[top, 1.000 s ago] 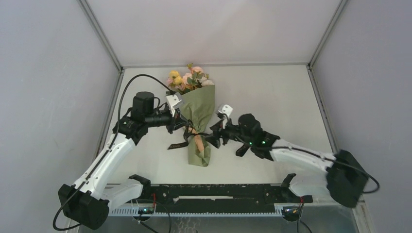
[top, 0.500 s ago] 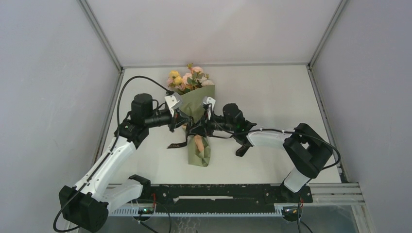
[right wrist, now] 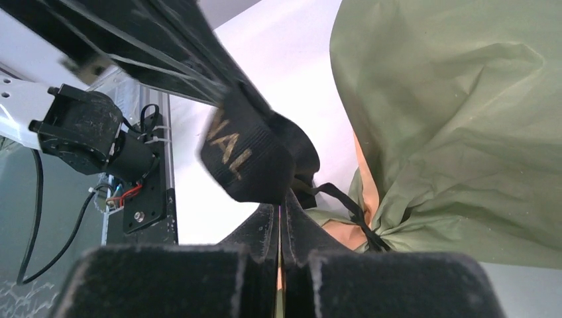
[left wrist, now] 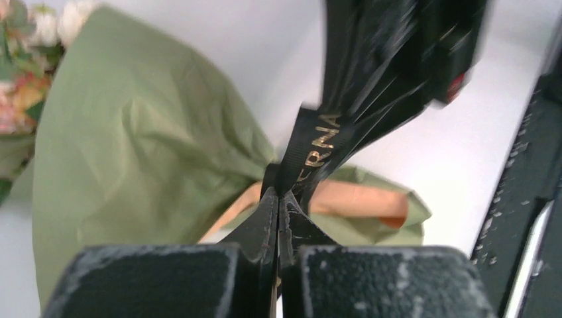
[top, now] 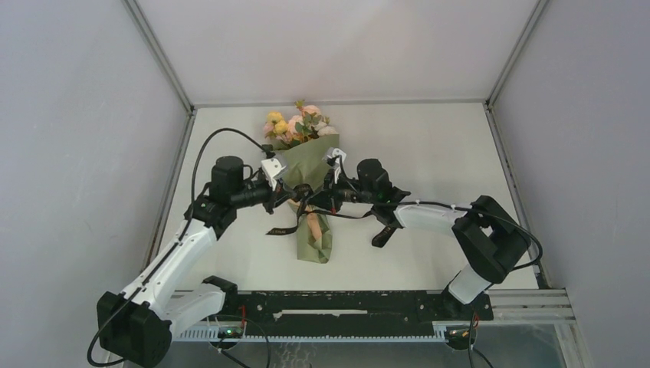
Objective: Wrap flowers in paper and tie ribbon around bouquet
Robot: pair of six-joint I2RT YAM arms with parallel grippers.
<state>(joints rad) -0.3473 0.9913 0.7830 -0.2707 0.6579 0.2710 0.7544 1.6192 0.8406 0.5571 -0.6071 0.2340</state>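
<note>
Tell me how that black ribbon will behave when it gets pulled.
Probably floppy: the ribbon folds over itself at the shut right gripper. Likely light and thin: it creases sharply where the left gripper pinches it. It may slip, since only a narrow pinch holds it.

One bouquet (top: 313, 165), one ribbon (top: 280, 229), and two tools: left tool (top: 293, 193), right tool (top: 318, 201).
</note>
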